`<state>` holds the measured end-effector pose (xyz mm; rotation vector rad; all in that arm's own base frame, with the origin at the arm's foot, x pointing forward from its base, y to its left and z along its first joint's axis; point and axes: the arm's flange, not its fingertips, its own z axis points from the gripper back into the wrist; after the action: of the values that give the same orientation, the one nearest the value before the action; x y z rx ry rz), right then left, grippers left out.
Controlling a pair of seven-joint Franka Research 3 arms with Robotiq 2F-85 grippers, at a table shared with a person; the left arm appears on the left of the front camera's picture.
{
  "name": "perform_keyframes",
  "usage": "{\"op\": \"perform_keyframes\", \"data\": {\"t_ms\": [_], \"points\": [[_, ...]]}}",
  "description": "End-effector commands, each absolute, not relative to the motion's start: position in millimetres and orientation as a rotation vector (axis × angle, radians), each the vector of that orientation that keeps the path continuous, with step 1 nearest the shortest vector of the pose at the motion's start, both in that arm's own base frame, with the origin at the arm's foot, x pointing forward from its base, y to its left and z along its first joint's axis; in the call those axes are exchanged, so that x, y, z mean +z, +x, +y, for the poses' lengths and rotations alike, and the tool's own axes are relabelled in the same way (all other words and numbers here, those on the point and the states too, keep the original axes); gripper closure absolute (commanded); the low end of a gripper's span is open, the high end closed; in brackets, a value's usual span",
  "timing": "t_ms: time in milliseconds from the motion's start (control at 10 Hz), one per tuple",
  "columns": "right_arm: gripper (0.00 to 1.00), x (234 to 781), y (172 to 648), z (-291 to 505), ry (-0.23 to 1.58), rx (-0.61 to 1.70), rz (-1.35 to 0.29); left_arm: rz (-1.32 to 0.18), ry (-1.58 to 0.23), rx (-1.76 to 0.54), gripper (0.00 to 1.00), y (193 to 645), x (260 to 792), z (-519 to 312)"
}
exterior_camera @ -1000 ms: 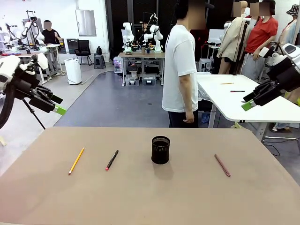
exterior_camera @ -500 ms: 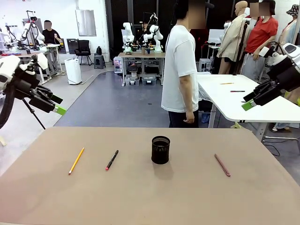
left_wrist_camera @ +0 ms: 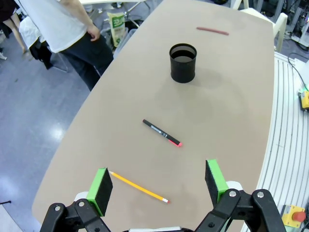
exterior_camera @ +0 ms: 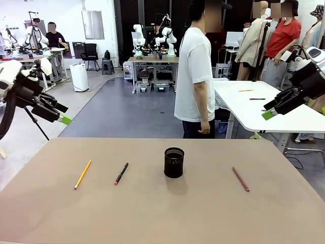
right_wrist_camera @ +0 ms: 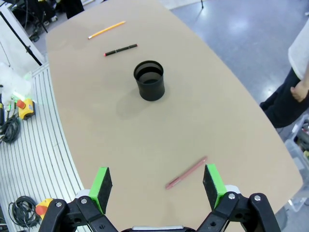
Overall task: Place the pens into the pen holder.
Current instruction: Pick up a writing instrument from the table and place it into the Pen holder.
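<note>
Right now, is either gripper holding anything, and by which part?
Nothing is held: left gripper and right gripper are open, clear of the table; pencil, black pen and reddish-brown pen lie on it.

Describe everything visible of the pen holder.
The holder is a small black cylindrical cup, open at the top, with a solid rim and a wall that looks like fine mesh. It stands upright near the middle of the tan table, and no pen stands in it. Only the table touches it: the black pen lies apart toward the robot's left, the reddish pen apart toward its right.
</note>
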<state>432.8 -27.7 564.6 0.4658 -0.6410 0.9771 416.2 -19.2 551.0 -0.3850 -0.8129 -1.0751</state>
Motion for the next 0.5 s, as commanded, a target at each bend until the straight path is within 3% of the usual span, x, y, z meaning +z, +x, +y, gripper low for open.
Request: {"op": "perform_keyframes", "data": {"t_ms": [0,400], "points": [[0.00,566.6,432.0,-28.2,0.478,0.981,-0.652,-0.815,-0.389,-1.077,0.00,416.1,551.3,-18.9],[0.00,566.6,432.0,-28.2,0.478,0.981,-0.652,-0.815,-0.389,-1.077,0.00,416.1,551.3,-18.9]]}}
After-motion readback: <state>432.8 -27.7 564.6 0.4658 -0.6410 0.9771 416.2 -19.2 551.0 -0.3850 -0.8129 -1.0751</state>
